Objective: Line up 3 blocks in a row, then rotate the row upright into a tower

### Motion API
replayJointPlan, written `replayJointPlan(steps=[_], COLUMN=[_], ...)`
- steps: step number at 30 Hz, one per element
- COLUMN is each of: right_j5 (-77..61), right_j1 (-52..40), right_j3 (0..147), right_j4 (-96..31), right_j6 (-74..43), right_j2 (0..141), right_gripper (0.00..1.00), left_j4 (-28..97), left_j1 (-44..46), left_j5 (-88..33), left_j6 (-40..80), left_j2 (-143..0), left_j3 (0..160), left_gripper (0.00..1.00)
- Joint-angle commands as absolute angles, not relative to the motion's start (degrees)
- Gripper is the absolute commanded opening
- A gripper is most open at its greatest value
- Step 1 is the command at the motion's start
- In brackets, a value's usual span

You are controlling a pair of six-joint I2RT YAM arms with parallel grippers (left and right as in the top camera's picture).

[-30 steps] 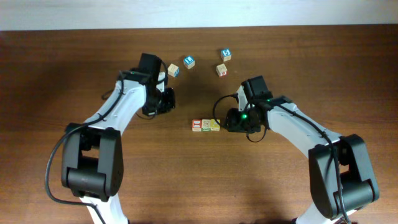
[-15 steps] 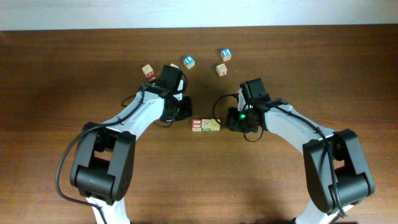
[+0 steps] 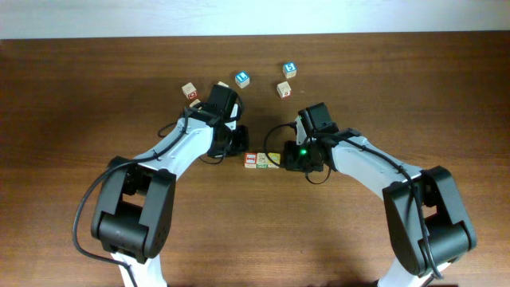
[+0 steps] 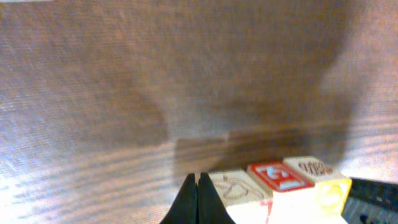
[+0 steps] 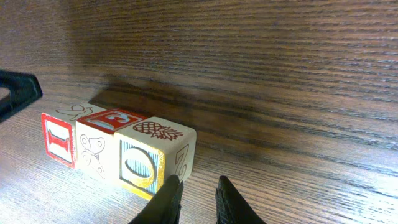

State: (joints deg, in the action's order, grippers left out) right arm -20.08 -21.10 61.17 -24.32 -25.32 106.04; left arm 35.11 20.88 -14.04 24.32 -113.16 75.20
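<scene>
Three pale blocks lie touching in a short row: the red-bordered one (image 3: 252, 160) (image 5: 59, 140), the middle green-marked one (image 3: 264, 160) (image 5: 99, 149) and the yellow-faced one (image 3: 275, 159) (image 5: 142, 168). My left gripper (image 3: 241, 148) (image 4: 198, 199) is shut with nothing in it. Its tips are low at the row's left end, beside the end block (image 4: 239, 190). At the row's right end, my right gripper (image 3: 288, 159) (image 5: 196, 199) has its jaws a little apart and holds nothing. Its left finger (image 5: 169, 196) touches the yellow-faced block's near corner.
Behind the row lie loose cubes: two blue-faced ones (image 3: 242, 79) (image 3: 289, 69), a pale one with a red mark (image 3: 284, 89) and another pale one (image 3: 190, 91) at the back left. The left gripper's black fingertip (image 5: 15, 93) shows at the right wrist view's left edge.
The left arm swung right and slightly back to the row's left end. The right gripper slid left up to the yellow-faced block and its jaws narrowed. The row shifted slightly left.
</scene>
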Motion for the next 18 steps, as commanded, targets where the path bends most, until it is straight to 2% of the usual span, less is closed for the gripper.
replayJointPlan(steps=[1,16,18], right_j5=[-20.36,-20.38,-20.4], right_j1=[-21.47,-21.47,-21.47], right_j3=[60.75,60.75,60.75], right_j4=[-24.05,-24.01,-24.01], right_j6=[-25.41,-25.85,-25.85], right_j2=[106.61,107.37,107.37], right_gripper=[0.21,0.21,0.21], left_j4=[36.34,37.65,39.31], left_j1=[21.5,22.79,22.79], left_j5=[-20.45,-20.53,-17.56], left_j6=[26.3,26.35,28.91], left_j2=[-113.58,-113.58,-113.58], left_j3=[74.81,74.81,74.81], left_gripper=[0.0,0.0,0.0])
